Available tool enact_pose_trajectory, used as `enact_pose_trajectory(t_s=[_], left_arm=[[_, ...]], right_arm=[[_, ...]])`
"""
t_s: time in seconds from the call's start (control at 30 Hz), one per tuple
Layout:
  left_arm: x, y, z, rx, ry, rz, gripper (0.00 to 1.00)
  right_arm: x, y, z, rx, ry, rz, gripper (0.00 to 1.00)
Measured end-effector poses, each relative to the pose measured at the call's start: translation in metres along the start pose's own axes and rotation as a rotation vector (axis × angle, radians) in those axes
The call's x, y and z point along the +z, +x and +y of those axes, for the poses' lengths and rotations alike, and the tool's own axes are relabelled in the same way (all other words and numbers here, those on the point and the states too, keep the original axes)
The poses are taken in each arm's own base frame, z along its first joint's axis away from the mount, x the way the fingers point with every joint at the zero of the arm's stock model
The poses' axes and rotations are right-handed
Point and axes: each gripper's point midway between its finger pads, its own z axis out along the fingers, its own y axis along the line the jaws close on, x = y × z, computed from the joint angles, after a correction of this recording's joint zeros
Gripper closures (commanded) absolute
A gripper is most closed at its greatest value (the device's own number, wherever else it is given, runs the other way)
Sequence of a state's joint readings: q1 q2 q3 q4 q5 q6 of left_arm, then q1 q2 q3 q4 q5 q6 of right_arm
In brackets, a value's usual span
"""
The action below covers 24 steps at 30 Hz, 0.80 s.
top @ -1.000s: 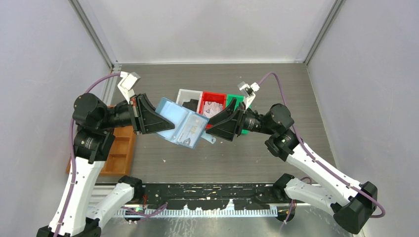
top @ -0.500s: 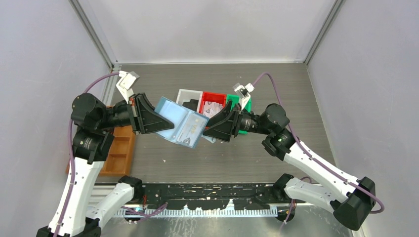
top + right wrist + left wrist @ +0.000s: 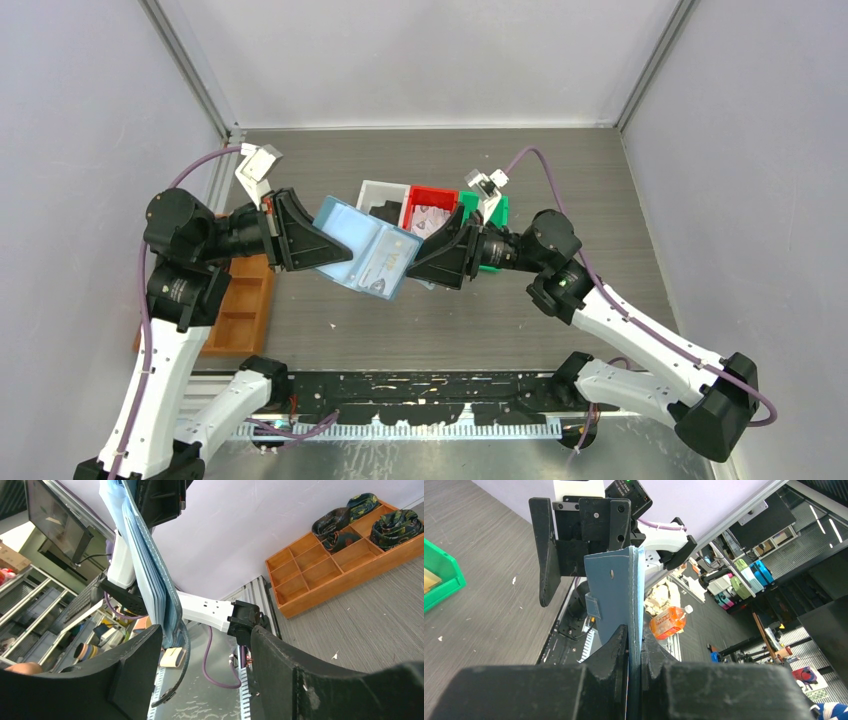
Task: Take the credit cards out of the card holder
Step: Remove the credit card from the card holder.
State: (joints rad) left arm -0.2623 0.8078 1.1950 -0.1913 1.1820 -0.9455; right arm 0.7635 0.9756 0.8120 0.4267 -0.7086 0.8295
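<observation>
Fingers of the left gripper (image 3: 318,250) clamp the opened card holder (image 3: 365,255) in mid-air, the right gripper (image 3: 428,262) gapes just beside its free edge, a silvery credit card (image 3: 382,268) seemingly sits unpulled inside, and beneath the holder lies a grey table (image 3: 560,180) between pale walls (image 3: 740,150).

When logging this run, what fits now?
left fingers: shut on blue folding card holder; right fingers: open beside it; flat grey card: slotted

We find bare grey table (image 3: 450,320) beneath the raised blue folding card holder (image 3: 355,248). White, red and green plastic bins (image 3: 430,190) crowd behind it. An orange-brown wooden tray (image 3: 245,320) flanks the left edge.
</observation>
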Motion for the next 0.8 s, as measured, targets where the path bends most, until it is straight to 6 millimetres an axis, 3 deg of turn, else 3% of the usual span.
enact_pose_trajectory(t_s=[0.8], left_arm=[[0.0, -0.004, -0.005, 0.021, 0.003, -0.006, 1.0]], right_arm=[[0.011, -0.001, 0.001, 0.02, -0.021, 0.002, 0.31]])
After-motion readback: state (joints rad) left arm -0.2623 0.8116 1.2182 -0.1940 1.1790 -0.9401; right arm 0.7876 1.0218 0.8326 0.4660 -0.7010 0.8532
